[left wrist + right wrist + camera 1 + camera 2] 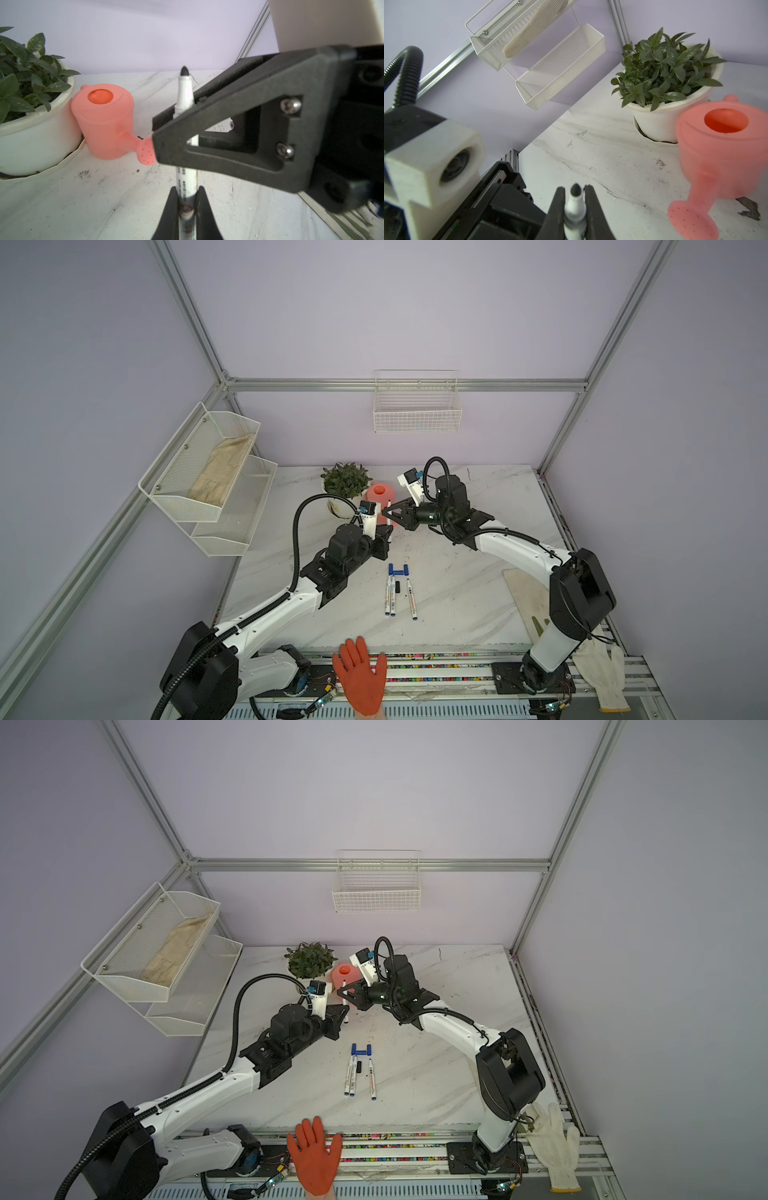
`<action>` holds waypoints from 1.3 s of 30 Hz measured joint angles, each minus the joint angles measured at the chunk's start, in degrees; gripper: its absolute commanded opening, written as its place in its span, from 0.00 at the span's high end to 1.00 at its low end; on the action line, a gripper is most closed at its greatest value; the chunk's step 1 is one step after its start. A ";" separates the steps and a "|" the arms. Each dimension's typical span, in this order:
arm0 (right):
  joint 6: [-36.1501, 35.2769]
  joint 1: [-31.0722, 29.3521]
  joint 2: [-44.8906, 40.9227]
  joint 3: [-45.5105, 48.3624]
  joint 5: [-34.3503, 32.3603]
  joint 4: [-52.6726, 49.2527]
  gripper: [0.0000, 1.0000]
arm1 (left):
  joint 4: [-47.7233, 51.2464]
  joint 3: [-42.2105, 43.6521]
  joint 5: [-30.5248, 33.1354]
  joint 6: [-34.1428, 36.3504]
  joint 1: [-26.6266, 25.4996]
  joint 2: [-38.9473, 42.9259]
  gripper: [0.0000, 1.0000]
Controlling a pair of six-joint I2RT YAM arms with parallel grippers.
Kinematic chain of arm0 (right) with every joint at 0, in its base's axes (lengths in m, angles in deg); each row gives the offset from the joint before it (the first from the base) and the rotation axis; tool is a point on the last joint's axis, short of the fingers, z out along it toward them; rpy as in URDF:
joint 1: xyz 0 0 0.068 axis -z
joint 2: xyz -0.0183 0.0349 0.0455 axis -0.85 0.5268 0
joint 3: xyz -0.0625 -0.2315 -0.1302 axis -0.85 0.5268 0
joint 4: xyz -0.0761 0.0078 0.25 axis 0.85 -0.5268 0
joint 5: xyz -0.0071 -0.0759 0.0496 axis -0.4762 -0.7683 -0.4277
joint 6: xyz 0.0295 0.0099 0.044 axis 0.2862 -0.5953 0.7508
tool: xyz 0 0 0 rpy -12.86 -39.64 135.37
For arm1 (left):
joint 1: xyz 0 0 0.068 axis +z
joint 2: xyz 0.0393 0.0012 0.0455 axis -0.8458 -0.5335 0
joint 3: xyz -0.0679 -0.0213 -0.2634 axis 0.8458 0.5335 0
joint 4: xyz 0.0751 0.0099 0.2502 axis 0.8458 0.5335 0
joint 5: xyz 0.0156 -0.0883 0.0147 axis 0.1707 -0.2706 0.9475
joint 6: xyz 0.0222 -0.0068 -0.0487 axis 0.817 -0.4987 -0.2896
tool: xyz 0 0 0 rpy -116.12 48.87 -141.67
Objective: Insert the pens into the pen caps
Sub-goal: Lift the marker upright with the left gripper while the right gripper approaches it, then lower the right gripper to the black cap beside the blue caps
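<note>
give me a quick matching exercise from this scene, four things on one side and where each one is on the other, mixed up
Things:
1. white marker pen with black tip
2. pink plastic watering can
3. short black plastic pen cap
4. orange rubber glove

Places:
A. at the front edge of the marble table
B. clamped by both the left gripper and the right gripper
C. beside the white plant pot
D. lying between white blue-ended pens

Pairs: 1-B, 2-C, 3-D, 4-A

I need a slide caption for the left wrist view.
The left gripper and right gripper both clamp one uncapped pen near a pink watering can.
</note>
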 measured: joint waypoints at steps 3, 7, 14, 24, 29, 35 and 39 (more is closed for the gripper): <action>0.07 0.11 0.00 -0.07 0.68 0.00 1.00 | -0.26 0.00 -0.35 0.57 0.00 0.00 0.65; 0.42 0.13 0.00 -0.09 2.45 -0.17 1.00 | -1.84 0.00 -0.70 1.05 0.00 -0.07 0.60; 1.11 0.28 -0.02 -0.09 4.28 -0.22 1.00 | -3.76 -0.02 -2.01 1.36 0.00 -1.99 0.65; 2.08 1.44 -0.15 -0.09 5.22 -0.24 1.00 | -4.26 -0.02 -4.02 1.57 0.07 -3.45 0.87; 2.05 1.62 -0.48 -0.09 5.31 0.07 1.00 | -5.09 -0.04 -4.37 0.81 0.35 -3.48 1.00; 2.10 1.53 -0.85 -0.07 2.43 -1.46 0.58 | -5.05 -0.07 -1.46 -2.25 0.59 -3.50 1.00; -0.55 1.42 -3.67 1.20 -3.61 -6.21 0.56 | -3.10 -0.02 7.41 -6.62 1.64 -2.29 1.00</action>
